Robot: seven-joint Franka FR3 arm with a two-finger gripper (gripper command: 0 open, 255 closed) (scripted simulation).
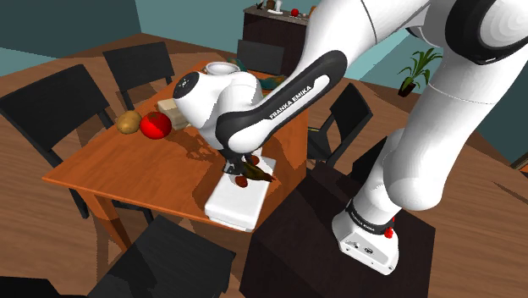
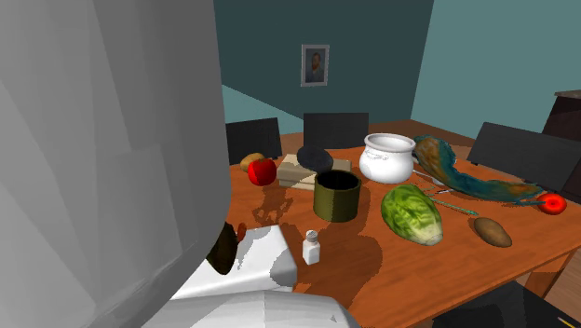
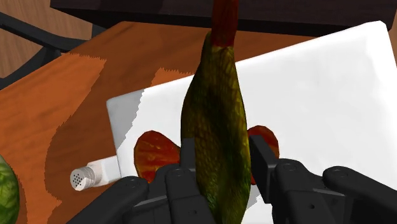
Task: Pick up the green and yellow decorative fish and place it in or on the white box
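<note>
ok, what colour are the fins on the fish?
The fins are red-orange; the fish body is scaly green-yellow. Best in the wrist view.

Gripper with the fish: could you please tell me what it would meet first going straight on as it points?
Probably the white box, right below the gripper; the held fish would touch first.

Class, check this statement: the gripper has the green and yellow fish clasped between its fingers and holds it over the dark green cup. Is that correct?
One detail is wrong. The gripper does clasp the fish between its fingers, but it holds it over the white box instead, as the wrist view shows.
</note>
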